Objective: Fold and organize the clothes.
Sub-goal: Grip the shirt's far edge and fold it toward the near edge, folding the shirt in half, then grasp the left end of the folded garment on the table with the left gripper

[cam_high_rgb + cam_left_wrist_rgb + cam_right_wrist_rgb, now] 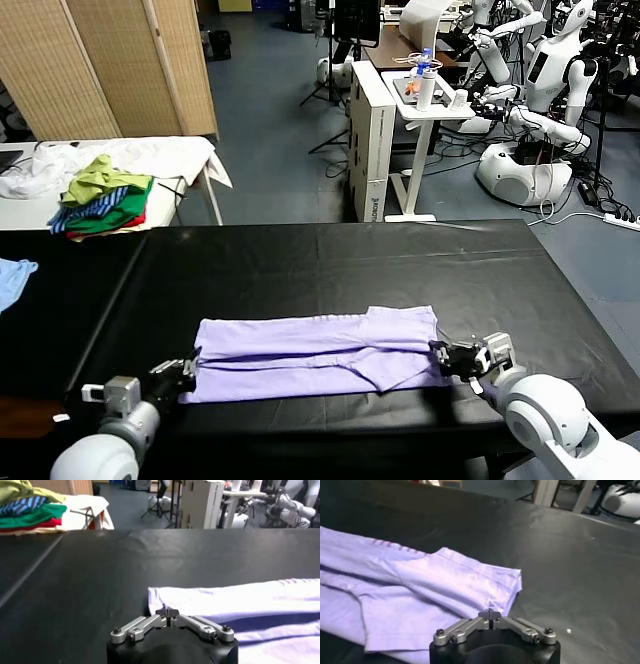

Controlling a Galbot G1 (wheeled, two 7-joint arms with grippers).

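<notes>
One lavender T-shirt (320,352) folded lengthwise on black table (300,265), two grippers, left gripper (186,372) and right gripper (441,353), each pinching an opposite shirt end, fingertips pressed together.

Lavender T-shirt (320,350) lies folded lengthwise, flat on black table (300,265)

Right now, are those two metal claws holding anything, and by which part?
Both pinch the T-shirt: the left gripper at the middle of one end, the right gripper at the middle of the other. The shirt lies flat on the table.
</notes>
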